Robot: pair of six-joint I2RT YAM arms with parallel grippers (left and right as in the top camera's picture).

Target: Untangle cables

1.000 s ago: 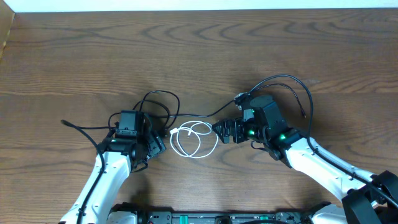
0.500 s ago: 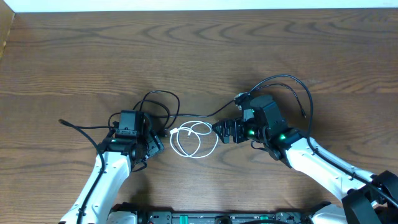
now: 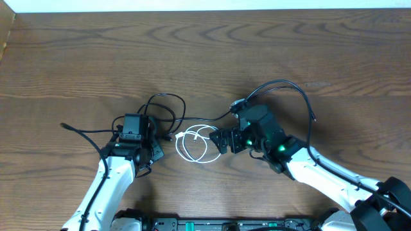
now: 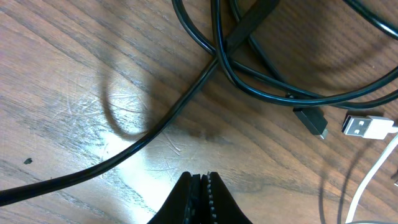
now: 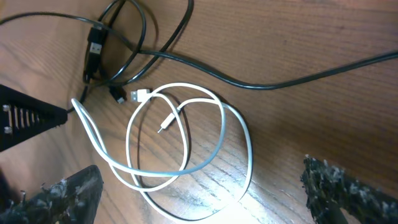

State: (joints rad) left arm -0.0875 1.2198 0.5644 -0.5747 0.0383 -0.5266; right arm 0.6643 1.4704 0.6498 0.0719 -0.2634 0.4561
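The white cable (image 3: 199, 142) lies in a loose coil on the table between my two grippers, and its USB plug (image 4: 367, 126) rests flat. The black cable (image 3: 164, 108) loops behind my left arm, and one strand (image 5: 273, 81) runs off to the right. Its small plug (image 4: 314, 121) lies beside the white plug. My left gripper (image 3: 157, 149) sits just left of the white coil; in the left wrist view the left gripper (image 4: 200, 180) is shut over bare wood with nothing in it. My right gripper (image 5: 202, 199) is open wide, above the table just to the right of the white coil (image 5: 186, 143).
The wooden table (image 3: 205, 58) stretches far behind the cables. The right arm's own thick black wire (image 3: 289, 86) arches above its wrist. The left arm's wire (image 3: 80, 131) trails to the left.
My left gripper has gone from open to shut on nothing. My right arm has moved left, closer to the white coil.
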